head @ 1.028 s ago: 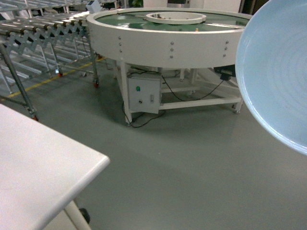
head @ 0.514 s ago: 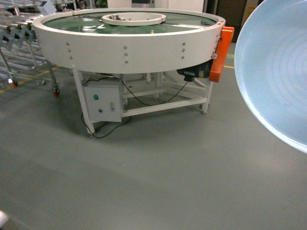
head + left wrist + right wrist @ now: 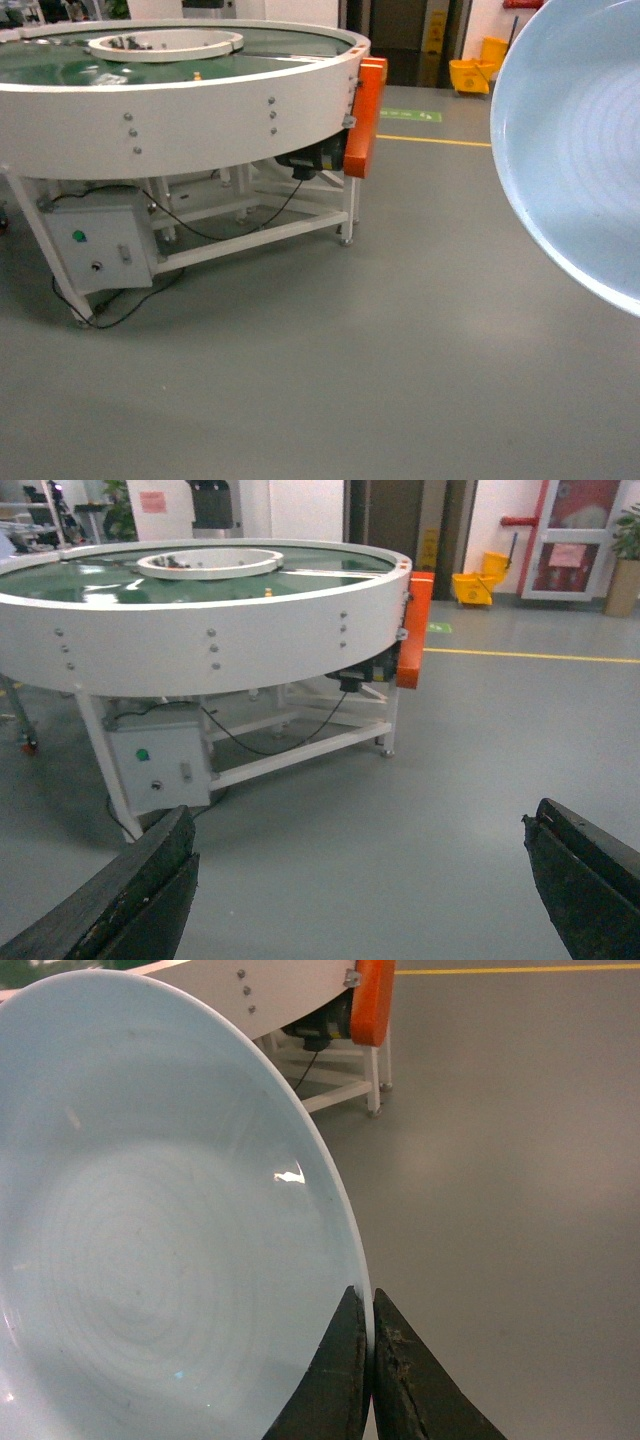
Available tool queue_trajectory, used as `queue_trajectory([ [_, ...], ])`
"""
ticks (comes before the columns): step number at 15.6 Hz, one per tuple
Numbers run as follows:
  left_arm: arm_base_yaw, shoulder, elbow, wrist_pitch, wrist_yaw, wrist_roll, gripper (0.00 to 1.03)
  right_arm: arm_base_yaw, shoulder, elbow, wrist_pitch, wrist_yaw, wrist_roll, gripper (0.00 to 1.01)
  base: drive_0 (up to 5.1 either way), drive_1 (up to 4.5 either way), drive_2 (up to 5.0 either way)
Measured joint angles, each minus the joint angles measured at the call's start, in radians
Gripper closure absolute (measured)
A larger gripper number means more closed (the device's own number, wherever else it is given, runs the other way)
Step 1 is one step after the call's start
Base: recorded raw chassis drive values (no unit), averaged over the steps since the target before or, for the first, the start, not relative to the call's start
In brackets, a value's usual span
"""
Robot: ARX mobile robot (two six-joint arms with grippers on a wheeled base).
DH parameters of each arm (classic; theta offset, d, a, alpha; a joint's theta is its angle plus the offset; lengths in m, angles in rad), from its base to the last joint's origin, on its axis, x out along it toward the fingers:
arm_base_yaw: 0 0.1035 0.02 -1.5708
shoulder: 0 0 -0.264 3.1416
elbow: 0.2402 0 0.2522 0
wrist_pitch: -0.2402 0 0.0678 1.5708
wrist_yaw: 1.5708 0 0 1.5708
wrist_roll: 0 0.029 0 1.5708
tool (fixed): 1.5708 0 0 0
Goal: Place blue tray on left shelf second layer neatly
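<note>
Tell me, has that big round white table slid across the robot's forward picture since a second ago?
Yes. The round white table now sits further left in the head view, while the blue tray keeps its place at the right edge. Likely the robot turned.

The right gripper (image 3: 371,1360) has its two dark fingers (image 3: 335,1380) pinched together on the rim of the blue tray (image 3: 150,1240), which stands tilted on edge and fills the left side of the view. Behind the tray, a white round table (image 3: 285,995) with an orange panel (image 3: 372,1002) stands on the grey floor (image 3: 510,1180). A yellow line (image 3: 520,970) crosses the floor at the top.
</note>
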Motion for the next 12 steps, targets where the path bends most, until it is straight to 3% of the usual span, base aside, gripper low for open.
queue_trajectory([
  [12,0.0,0.0,0.0,-0.003,0.0,0.0,0.05,0.0,-0.002,0.0,0.003,0.0,0.0,0.99,1.7,0.35,-6.4],
])
